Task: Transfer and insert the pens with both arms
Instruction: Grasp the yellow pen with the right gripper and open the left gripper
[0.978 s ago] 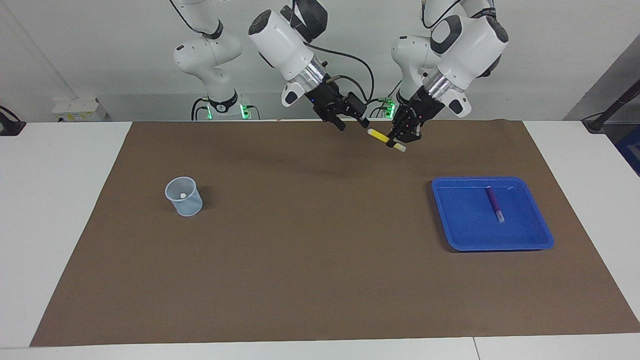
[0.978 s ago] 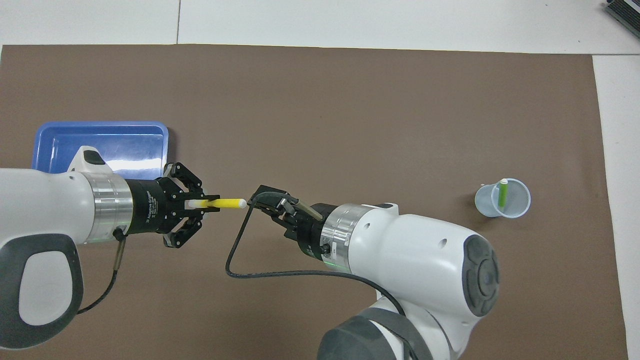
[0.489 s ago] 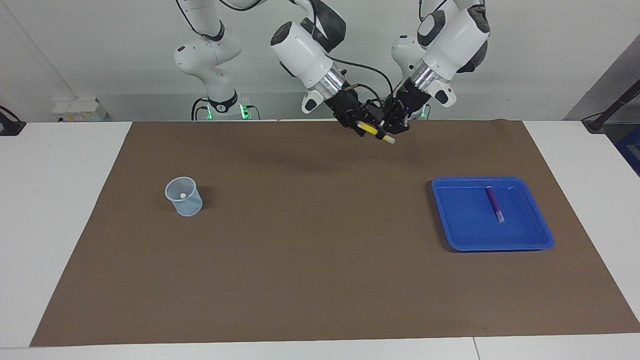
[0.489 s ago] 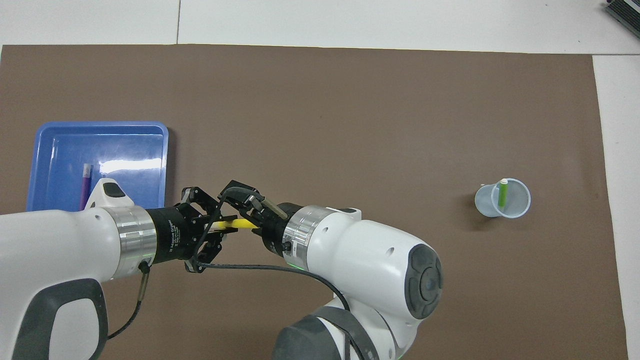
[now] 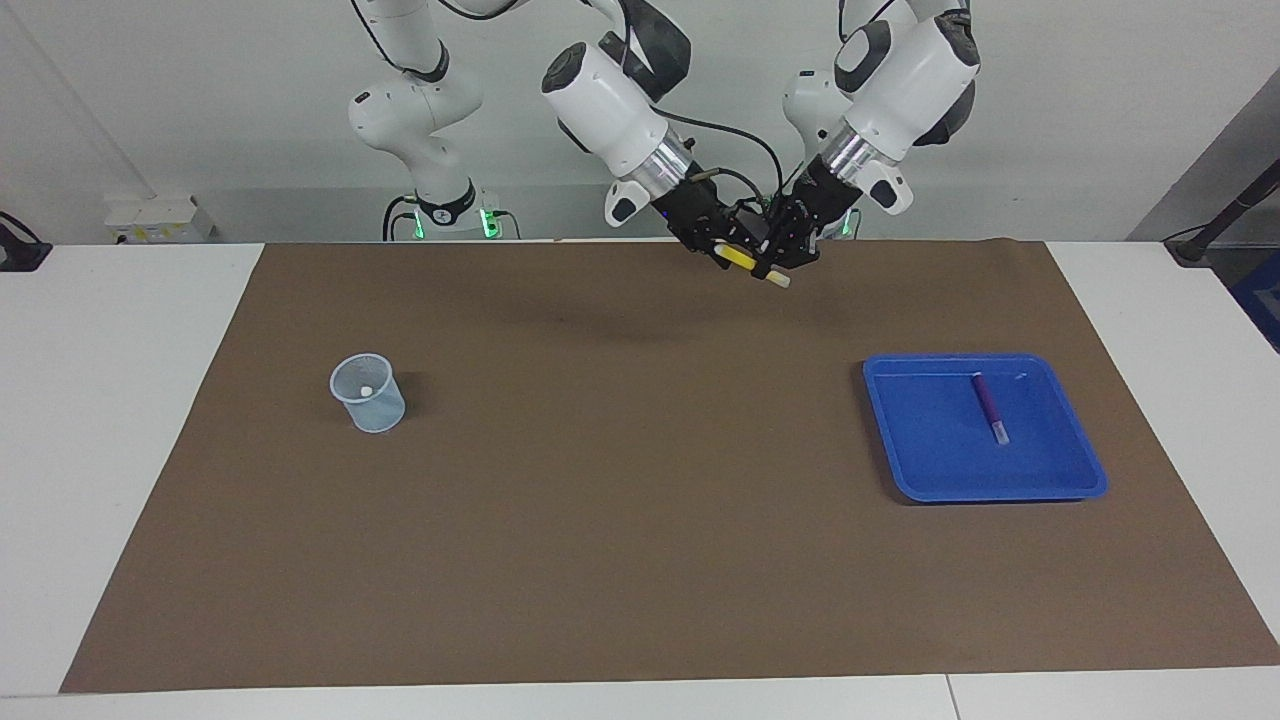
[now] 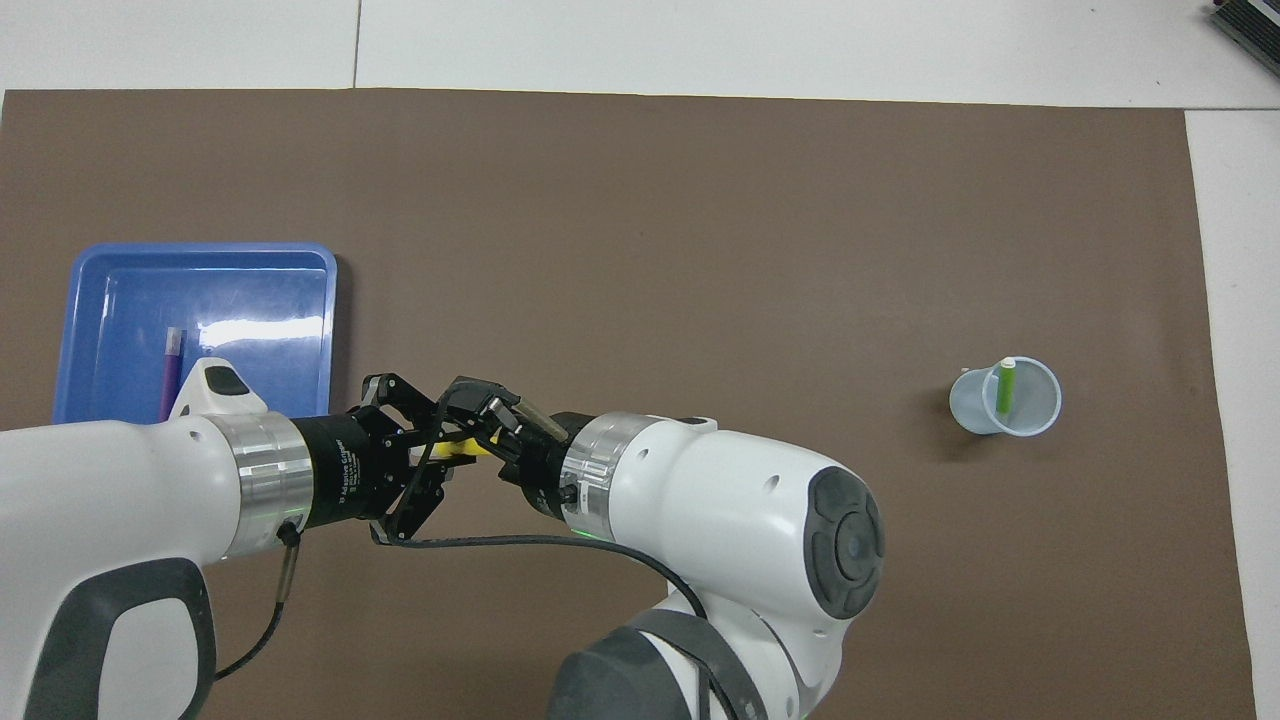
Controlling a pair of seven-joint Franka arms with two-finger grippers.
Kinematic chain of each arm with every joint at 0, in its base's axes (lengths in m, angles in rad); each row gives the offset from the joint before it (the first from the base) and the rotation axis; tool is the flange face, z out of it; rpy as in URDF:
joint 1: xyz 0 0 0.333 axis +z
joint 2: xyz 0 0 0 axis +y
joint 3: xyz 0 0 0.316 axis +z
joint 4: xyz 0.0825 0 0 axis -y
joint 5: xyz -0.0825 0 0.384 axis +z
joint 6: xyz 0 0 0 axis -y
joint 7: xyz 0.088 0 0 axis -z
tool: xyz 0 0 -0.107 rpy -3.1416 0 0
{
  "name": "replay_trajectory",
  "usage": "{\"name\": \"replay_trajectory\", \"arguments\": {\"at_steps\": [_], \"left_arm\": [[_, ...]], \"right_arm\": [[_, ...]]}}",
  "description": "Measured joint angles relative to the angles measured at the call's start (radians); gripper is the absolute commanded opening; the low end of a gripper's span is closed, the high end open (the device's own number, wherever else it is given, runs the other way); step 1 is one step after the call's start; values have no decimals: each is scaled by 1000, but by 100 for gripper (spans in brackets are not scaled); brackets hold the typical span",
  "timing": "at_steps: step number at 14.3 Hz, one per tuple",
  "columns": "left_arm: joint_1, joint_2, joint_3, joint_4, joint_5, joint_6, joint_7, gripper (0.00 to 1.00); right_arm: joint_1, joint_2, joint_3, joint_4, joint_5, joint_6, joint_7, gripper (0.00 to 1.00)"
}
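Note:
My left gripper (image 5: 776, 262) (image 6: 428, 457) is shut on the whitish end of the yellow pen (image 5: 742, 261) (image 6: 463, 452) and holds it tilted in the air over the mat. My right gripper (image 5: 728, 252) (image 6: 472, 438) faces it, open, with its fingers on either side of the pen's yellow end. The purple pen (image 5: 988, 405) (image 6: 170, 372) lies in the blue tray (image 5: 935, 465) (image 6: 260, 285). A green pen (image 6: 1005, 388) stands in the clear cup (image 5: 368, 395) (image 6: 1050, 402).
The tray sits toward the left arm's end of the brown mat (image 5: 620, 480), the cup toward the right arm's end. White table borders the mat on all sides but the robots'.
The two grippers have come together over the mat. My right gripper slid over the pen's yellow end, and its fingers have drawn in a little. The left still grips the pen.

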Motion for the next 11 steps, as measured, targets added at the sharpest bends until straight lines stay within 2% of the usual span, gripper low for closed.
{"name": "replay_trajectory", "arguments": {"at_steps": [3,9,10,11], "left_arm": [[0,0,0,0,0,0,-2,0],[0,0,0,0,0,0,-3,0],[0,0,0,0,0,0,-3,0],[0,0,0,0,0,0,-3,0]], "right_arm": [[0,-28,-4,1,0,-62,0,62],[-36,-31,-5,0,0,-84,-37,62],[-42,-31,-5,0,0,-84,-43,59],[-45,-31,-5,-1,0,-84,-45,52]]}}
